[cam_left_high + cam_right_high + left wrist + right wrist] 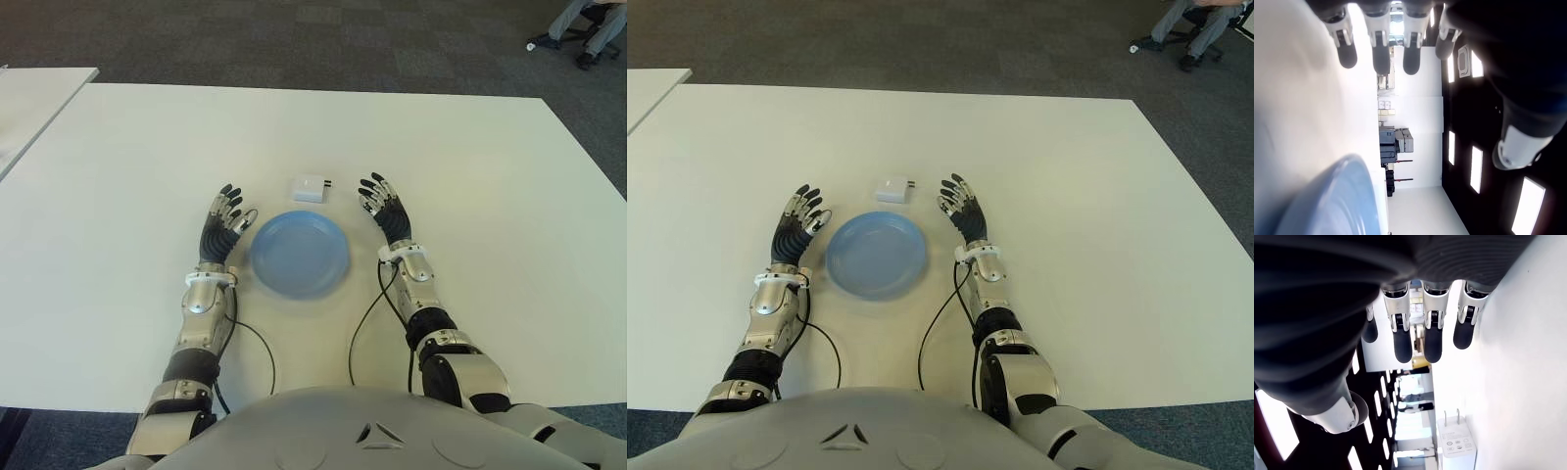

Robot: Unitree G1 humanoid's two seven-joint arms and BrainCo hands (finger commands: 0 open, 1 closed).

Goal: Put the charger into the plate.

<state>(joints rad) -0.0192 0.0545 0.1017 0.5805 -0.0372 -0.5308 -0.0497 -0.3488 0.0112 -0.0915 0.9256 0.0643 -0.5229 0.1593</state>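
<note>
A small white charger [311, 188], a smooth rounded block with two metal prongs jutting from one end, lies flat on a matte white table [118, 176], just beyond the far rim of a round, glossy blue plate [299, 253] and apart from it. The plate, shallow with a raised lip, sits between the robot's two hands, and nothing lies in it. The left hand [221, 224] shows just to the left of the plate, its dark, segmented fingers [1379, 44] stretched forward and relaxed, holding nothing; its thumb tip reaches close to the plate's rim. The right hand [386, 211] shows to the right of the plate and near the charger, fingers [1401, 340] likewise spread and gripping nothing. Black cables trail from both forearms across the table toward the robot's pale grey torso. The right wrist view adds what the eye views cannot resolve (printed markings on the charger's face and its twin prongs seen close), while the left wrist view shows the plate's curved blue edge near that hand but no charger. In the eye views only, grey carpet [294, 39] lies beyond the table, where a seated person's legs [588, 24] appear at the far right corner.
</note>
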